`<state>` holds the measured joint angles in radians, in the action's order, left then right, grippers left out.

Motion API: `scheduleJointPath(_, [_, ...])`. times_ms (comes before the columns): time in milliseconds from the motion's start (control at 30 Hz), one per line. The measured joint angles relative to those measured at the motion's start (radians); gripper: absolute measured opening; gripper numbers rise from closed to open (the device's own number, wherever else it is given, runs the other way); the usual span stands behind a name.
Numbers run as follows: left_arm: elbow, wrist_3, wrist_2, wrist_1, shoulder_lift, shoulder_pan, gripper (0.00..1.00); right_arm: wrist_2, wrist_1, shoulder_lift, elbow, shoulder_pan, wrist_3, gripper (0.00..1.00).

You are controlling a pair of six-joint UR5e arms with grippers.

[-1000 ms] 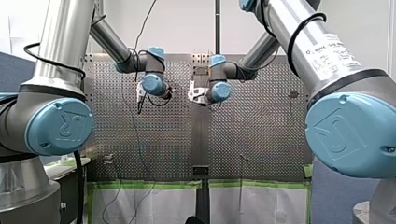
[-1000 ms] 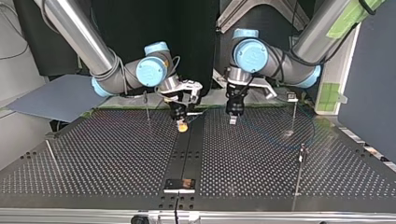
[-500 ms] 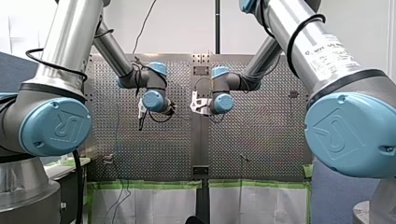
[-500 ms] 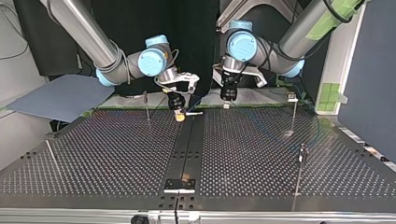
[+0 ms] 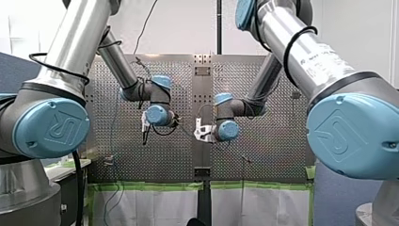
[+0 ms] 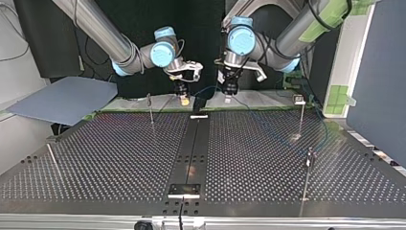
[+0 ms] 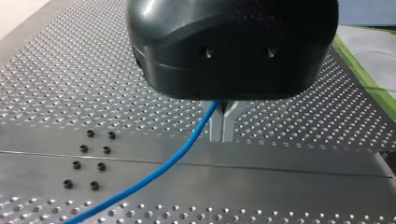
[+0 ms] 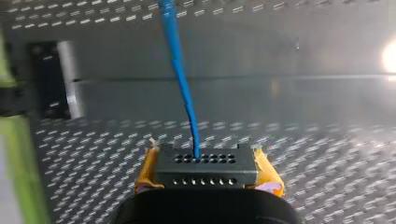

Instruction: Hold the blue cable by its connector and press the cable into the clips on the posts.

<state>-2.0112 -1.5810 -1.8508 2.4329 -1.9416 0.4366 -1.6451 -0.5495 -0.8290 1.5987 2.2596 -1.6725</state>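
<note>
Right wrist view: my right gripper (image 8: 205, 170) is pinching the dark connector (image 8: 205, 163) between its yellow pads (image 8: 145, 173); the blue cable (image 8: 183, 93) leaves the connector's front face and runs straight ahead, away from the gripper, over the perforated table (image 8: 303, 154). Left wrist view: my left gripper (image 7: 223, 126) has its metal fingers (image 7: 215, 129) pressed together, with the cable caught in the fork where they meet; from them the cable runs on a slant above the table towards my right gripper.

The relation that counts: the cable's long axis lies from one gripper to the other, a short span hung above the table near its far edge in the top view; the connector end is at that view's left and the free run at its right; no part of it sits in a clip that I can see. The post (image 6: 301, 117) bearing a clip (image 6: 299, 99) stands at the top view's right, nearer my left arm; a thin post (image 6: 150, 109) stands near my right gripper; I judge the span must come down and across to one of them.

The wrist views show both holds, which the top and front views leave too small to read; the front view shows the posts, as does the top view; the cable beyond my left gripper is too faint there to follow.
</note>
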Motion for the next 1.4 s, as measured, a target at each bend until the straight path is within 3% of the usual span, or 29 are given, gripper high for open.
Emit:
scheduleJointPath(233, [-0.001, -0.004, -0.001, -0.059, -0.057, 0.024, 0.00, -0.007, -0.057, 0.015, 0.062, -0.020, 0.000, 0.00])
scheduleJointPath(433, [-0.002, -0.022, -0.006, -0.109, -0.109, 0.036, 0.00, -0.007, -0.074, 0.016, 0.118, -0.033, 0.000, 0.00])
scheduleJointPath(800, [-0.002, -0.045, -0.012, -0.157, -0.202, 0.060, 0.00, -0.003, -0.156, 0.031, 0.213, -0.059, -0.016, 0.00])
scheduleJointPath(1033, [0.008, -0.071, -0.011, -0.213, -0.261, 0.081, 0.00, -0.001, -0.196, 0.077, 0.224, -0.081, -0.018, 0.00])
scheduleJointPath(1167, [0.020, -0.077, -0.012, -0.252, -0.300, 0.096, 0.00, 0.004, -0.226, 0.104, 0.224, -0.094, -0.029, 0.00])
scheduleJointPath(1400, [0.042, -0.097, -0.014, -0.282, -0.351, 0.125, 0.00, 0.038, -0.275, 0.124, 0.224, -0.133, -0.043, 0.00])
